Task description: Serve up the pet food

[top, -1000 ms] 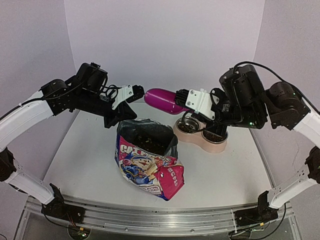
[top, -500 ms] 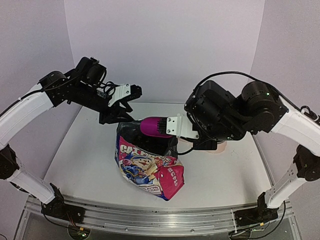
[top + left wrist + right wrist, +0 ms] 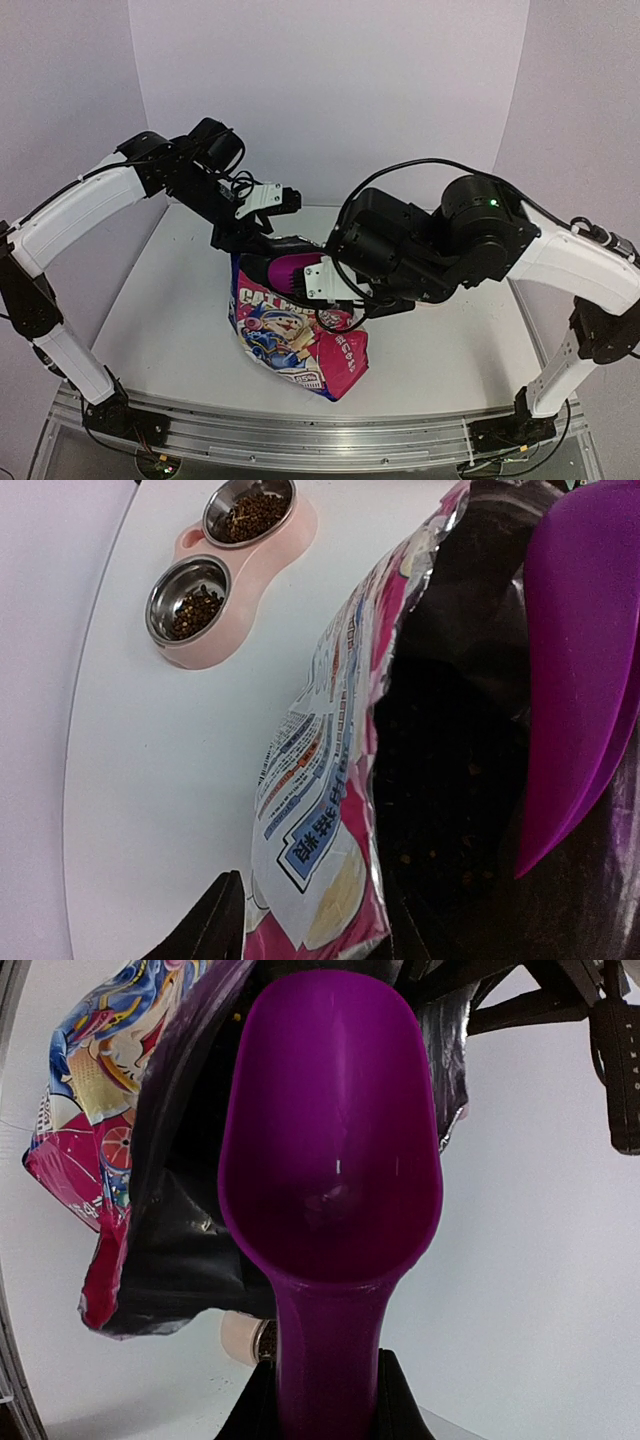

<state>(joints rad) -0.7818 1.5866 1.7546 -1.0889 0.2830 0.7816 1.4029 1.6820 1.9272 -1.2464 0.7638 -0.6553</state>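
The cat food pouch stands open at mid-table. Dark kibble lies deep inside it. My right gripper is shut on the handle of the magenta scoop. The scoop's bowl looks empty and points into the pouch mouth; it also shows in the left wrist view. My left gripper is at the pouch's back rim, its jaws apart astride the pouch wall. The pink feeder holds kibble in both steel bowls.
In the top view my right arm hides the feeder. A bit of the feeder shows under the scoop handle. The table's back corner and side walls are close behind the left arm.
My right arm has swung the scoop left and down into the pouch mouth. My left gripper has opened at the pouch's back rim.
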